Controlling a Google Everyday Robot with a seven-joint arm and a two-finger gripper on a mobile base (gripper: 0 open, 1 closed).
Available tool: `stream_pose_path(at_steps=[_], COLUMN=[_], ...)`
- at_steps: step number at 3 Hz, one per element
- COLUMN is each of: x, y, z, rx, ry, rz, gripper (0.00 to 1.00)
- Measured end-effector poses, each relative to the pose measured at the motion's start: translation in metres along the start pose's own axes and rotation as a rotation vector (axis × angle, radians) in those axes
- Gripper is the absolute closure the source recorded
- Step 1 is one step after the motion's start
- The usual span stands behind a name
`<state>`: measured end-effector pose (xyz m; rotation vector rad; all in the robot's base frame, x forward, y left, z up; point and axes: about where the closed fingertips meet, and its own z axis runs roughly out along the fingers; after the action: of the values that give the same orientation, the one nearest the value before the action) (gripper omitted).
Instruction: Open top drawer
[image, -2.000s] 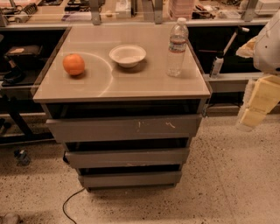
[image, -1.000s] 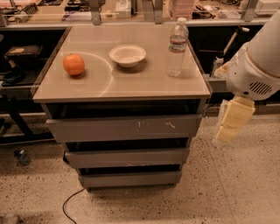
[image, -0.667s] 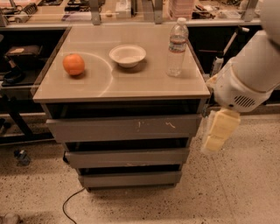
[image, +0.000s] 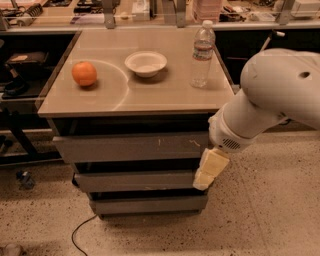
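Closed, the top drawer: widest of three grey fronts, directly under the surface, long axis running left to right, small white scratches right of centre. No handle to be seen.

Cream-coloured pincer low at the right, overlapping that front's lower right corner and the right end of the middle drawer. From the pincer, then, up and to the left for the drawer, with the dark gap under the top as the likely place to hook a pull.

Touching the front or merely hanging before it: cannot tell from this angle. Pincer fully open, apparently holding nothing.

Hidden behind the bulky white arm: the cabinet's right flank. On the surface, well above the work: an orange, a white bowl, a water bottle. Bottom drawer partly in shadow.
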<state>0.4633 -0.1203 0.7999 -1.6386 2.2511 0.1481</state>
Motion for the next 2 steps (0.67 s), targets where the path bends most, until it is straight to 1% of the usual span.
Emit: stream_pose_path(at_steps=[1, 2], x=[-0.010, -0.017], y=[-0.010, -0.020], z=[0.033, 0.061], rx=[0.004, -0.003], ry=[-0.025, -0.040], rz=[0.009, 0.004], gripper=[0.00, 0.00])
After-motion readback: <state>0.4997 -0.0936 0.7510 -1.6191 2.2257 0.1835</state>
